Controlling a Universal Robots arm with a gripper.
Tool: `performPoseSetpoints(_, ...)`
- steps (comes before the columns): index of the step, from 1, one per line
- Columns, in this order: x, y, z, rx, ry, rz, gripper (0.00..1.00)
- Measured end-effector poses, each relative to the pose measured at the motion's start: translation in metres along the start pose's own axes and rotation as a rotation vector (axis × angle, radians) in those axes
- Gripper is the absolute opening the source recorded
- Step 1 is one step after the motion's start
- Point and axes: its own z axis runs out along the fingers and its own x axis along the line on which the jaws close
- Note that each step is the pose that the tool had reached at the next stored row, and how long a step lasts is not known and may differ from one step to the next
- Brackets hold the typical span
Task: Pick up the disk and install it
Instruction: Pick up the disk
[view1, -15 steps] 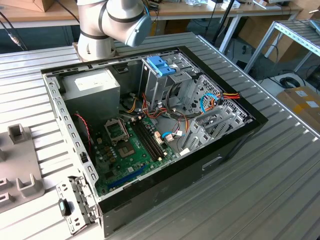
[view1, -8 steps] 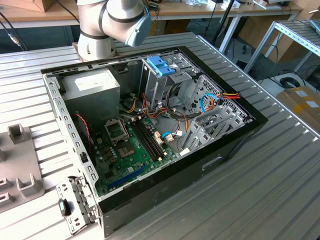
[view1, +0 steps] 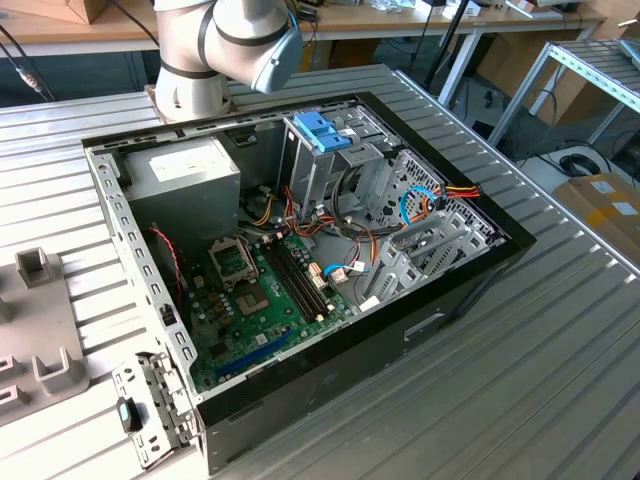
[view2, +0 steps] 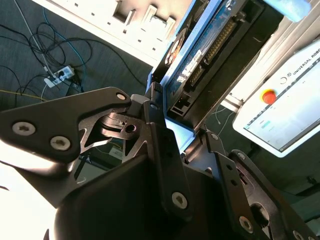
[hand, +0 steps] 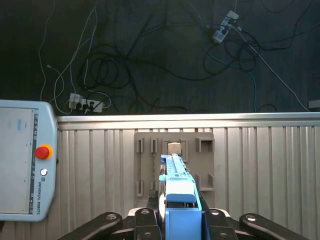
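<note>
Over a ribbed metal table (hand: 260, 165), the jaws of the gripper (hand: 180, 225) were clamped on the disk (hand: 179, 192), its long axis pointed straight out from them. Its blue-framed edge was seen in the first wrist view, its circuit-board face in the second wrist view.

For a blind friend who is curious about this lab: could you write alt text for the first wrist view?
The gripper holds the disk, edge-on in its light-blue frame, over a grey slotted plate on a ribbed metal table. A control tablet with a red button is off to one side; beyond the table's edge, cables trail over a dark floor.
</note>
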Motion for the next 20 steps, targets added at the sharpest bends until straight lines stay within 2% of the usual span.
performPoseSetpoints(20, 0.0012, -0.0125, -0.0002, 0.0, 0.0012, 0.0, 0.37)
